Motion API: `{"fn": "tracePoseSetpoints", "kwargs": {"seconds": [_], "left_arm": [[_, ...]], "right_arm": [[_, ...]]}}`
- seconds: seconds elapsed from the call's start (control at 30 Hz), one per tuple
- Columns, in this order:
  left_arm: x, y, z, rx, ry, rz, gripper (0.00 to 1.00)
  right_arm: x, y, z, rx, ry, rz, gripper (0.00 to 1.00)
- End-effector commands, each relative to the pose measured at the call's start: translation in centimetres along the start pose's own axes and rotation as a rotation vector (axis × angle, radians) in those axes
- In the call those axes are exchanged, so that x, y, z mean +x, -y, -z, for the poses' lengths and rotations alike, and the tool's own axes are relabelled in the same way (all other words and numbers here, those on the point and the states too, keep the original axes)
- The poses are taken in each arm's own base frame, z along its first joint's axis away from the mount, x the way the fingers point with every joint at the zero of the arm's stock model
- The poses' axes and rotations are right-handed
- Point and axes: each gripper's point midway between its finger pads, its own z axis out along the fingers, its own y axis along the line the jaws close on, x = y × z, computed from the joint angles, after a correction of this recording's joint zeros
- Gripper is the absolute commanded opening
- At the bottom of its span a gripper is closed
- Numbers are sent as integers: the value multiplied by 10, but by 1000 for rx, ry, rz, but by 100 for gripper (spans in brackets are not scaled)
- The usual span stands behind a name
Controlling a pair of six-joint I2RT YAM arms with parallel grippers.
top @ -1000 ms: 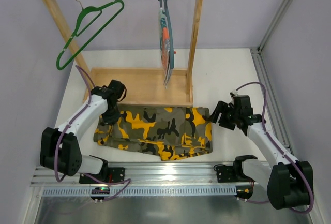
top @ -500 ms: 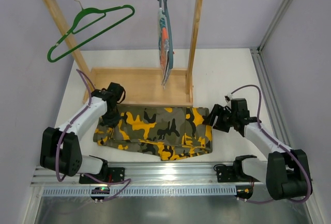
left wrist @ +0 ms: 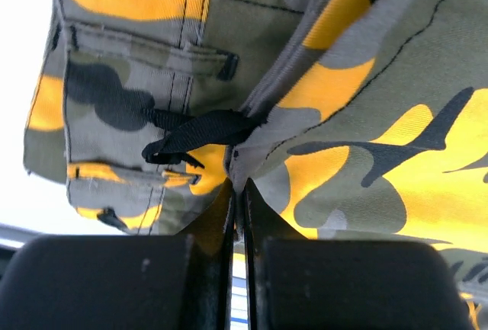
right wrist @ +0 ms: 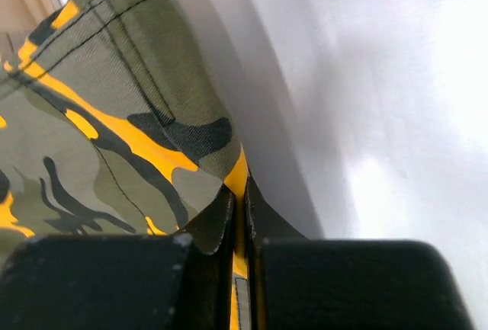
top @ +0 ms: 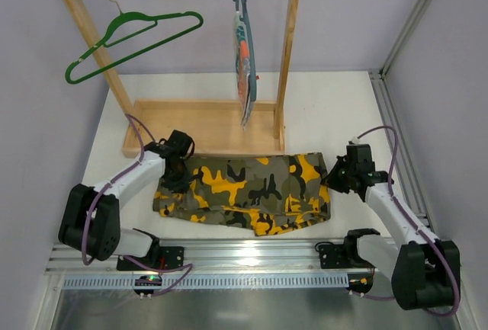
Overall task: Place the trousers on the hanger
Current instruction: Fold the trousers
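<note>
Camouflage trousers [top: 244, 193] lay between the two tools, the left gripper [left wrist: 238, 197] pinched tight on fabric at one end, the right gripper [right wrist: 239, 197] pinched tight on the opposite edge, the green hanger [top: 133, 36] hanging well beyond the left one.

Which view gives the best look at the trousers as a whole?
Top external: the trousers lie flat on the table, with almost the whole outline visible. Left wrist shows only a close-up of a pocket and black strap; right wrist shows only one stitched corner.
</note>
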Motion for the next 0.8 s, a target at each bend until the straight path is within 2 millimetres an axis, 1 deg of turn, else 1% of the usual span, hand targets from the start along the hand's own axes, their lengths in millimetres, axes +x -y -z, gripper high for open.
{"fn": "tracePoseSetpoints", "kwargs": {"seconds": [0.0,0.07,0.1,0.13,0.17,0.2,0.23,0.27,0.3,0.33,0.37,0.4,0.43,0.47,0.5,0.53,0.57,0.6,0.67,0.77], "left_arm": [[2,47,-2,163,1,52,0],[7,66,2,212,-6,46,0],[8,74,1,226,-11,40,1],[9,80,2,238,-15,31,0],[9,89,8,260,-16,18,0],[10,89,10,253,-23,11,0],[9,89,14,244,-16,5,0],[2,92,22,247,3,7,0],[-1,89,28,233,13,7,0],[-4,76,35,181,35,5,0],[-6,71,42,159,46,0,0],[-16,72,57,166,80,3,0],[-15,60,68,137,90,0,0],[-18,57,78,141,111,1,0],[-22,54,86,139,135,3,0],[-26,40,91,96,168,4,0],[-27,32,90,69,175,2,0],[-28,22,82,35,162,16,0],[-24,17,68,17,115,-9,0],[-21,-1,45,-78,93,-14,0]], "right_arm": [[-40,31,32,197,183,-78,4],[-49,33,47,203,235,-95,4],[-53,38,53,218,258,-118,4],[-54,38,56,221,264,-121,4],[-58,33,61,203,281,-117,4],[-57,30,63,192,273,-111,7],[-58,21,64,149,262,-100,22],[-57,15,64,113,249,-85,35],[-57,11,64,96,246,-71,46],[-57,5,64,66,235,-62,52],[-57,3,63,54,231,-55,61],[-57,1,62,40,230,-37,64],[-57,0,62,34,229,-36,67],[-54,-1,61,22,220,-30,71],[-55,-3,60,11,223,-23,72],[-52,-2,59,8,218,-25,72],[-51,-2,58,3,215,-24,73],[-52,-4,57,-7,219,-23,73],[-50,-5,56,-18,214,-17,74],[-50,-8,55,-34,202,0,74]]}}
